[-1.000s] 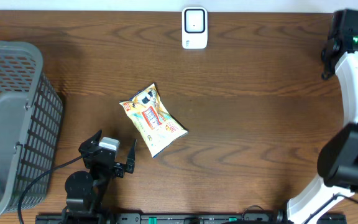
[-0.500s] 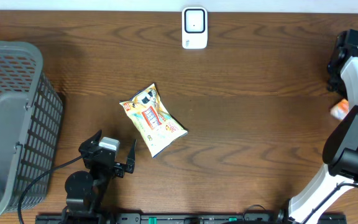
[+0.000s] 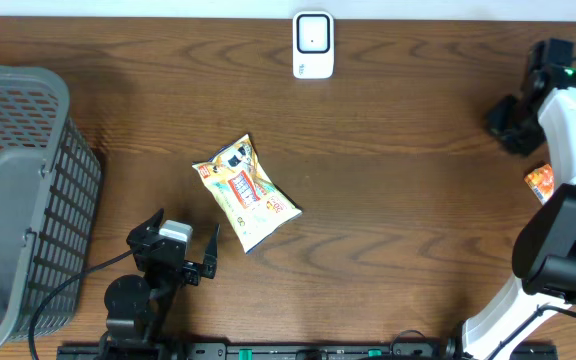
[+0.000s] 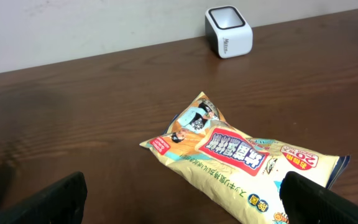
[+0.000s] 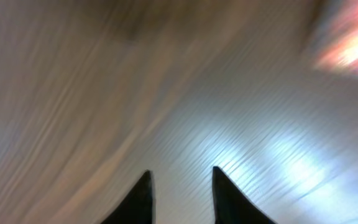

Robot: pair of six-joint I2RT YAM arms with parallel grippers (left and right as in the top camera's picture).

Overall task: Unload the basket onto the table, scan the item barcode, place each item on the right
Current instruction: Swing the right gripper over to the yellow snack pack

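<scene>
so the snack bag (image 3: 246,192) is lying flat mid-table, just ahead of the left gripper (image 3: 185,228), whose fingers are spread as wide as they go with nothing in them. scanner (image 3: 313,45) sits at the far edge, well apart from the bag. right gripper (image 3: 508,122) hangs over the right side, fingers a little apart and empty, though its wrist view is super blurry. small orange packet (image 3: 540,182) lies near it, basket (image 3: 18,120) off left
</scene>
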